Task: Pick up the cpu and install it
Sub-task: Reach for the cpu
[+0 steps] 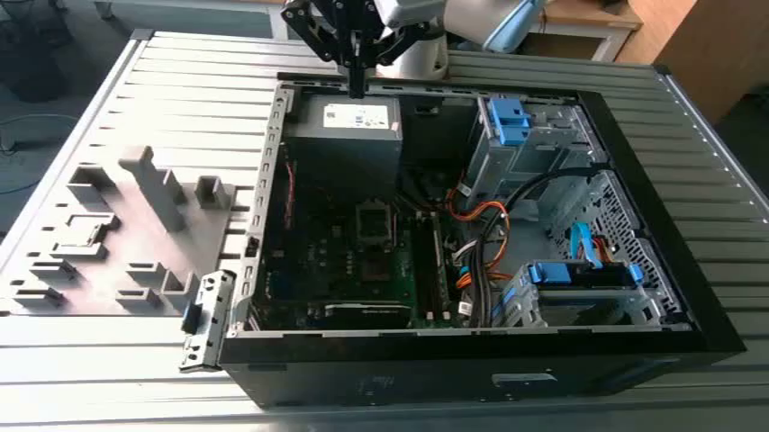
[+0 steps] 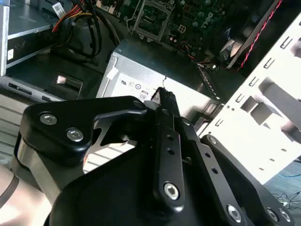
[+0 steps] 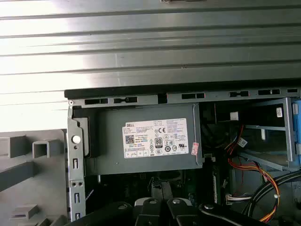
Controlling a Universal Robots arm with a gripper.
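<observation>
My gripper hangs over the far edge of the open computer case, just above the grey power supply box with a white label. Its two black fingers are pressed together to one thin tip, with nothing visible between them. The motherboard's metal-framed socket lies lower in the case, in the middle of the board, and appears in the second wrist view as the socket beyond the power supply. A small flat square piece that looks like the cpu rests on the grey fixture at the exterior view's left, far from the gripper.
The grey fixture has upright blocks and slots. Drive cages with blue clips, orange and black cables and a graphics card fill the case. The case stands on a ribbed metal table. The labelled power supply faces the first wrist camera.
</observation>
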